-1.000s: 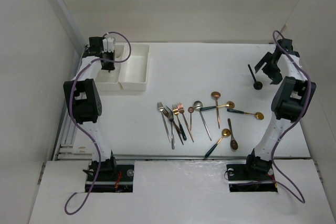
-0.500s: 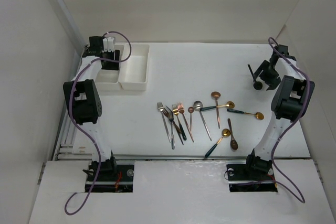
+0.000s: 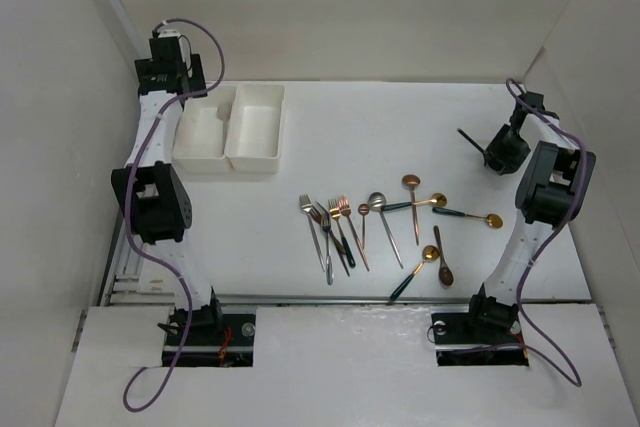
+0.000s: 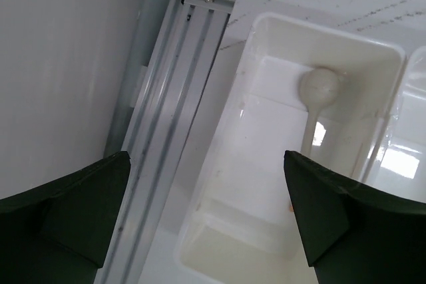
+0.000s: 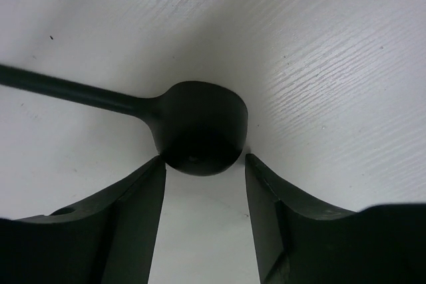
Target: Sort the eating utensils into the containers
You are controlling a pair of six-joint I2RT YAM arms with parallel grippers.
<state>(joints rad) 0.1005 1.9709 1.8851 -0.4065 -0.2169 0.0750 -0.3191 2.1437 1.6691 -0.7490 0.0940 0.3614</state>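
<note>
**A:** Start at the left. What is the left tool (image 4: 206,161) doing?

**B:** Its fingers are spread wide with nothing between them, and it hangs over the left container (image 4: 333,29). One pale spoon (image 4: 319,88) lies inside, bowl towards the end wall. The right container (image 3: 252,162) is joined alongside it.

**A:** And the middle of the surface (image 3: 400,112)?

**B:** The forks (image 3: 330,232) lie bunched and crossing, in silver, copper and dark-handled. The spoons (image 3: 415,202) are scattered just to their right, with gold and copper bowls and some green handles. A pinch into that bunch would probably drag a neighbour along.

**A:** Far right?

**B:** The right tool (image 5: 203,161) sits low, jaws on either side of the bowl of a black spoon (image 5: 200,124) and right at its edges. I can't tell whether they actually pinch it. The spoon is matte black all over, with a rounded bowl and a thin straight handle running off sideways.

**A:** So what could go wrong?

**B:** The bowl is curved and smooth, so a squeeze could pop it out. If it does lift, the handle hangs off one side — it could swivel in the grip. Then it might catch a container rim or drop on the way across.
</note>
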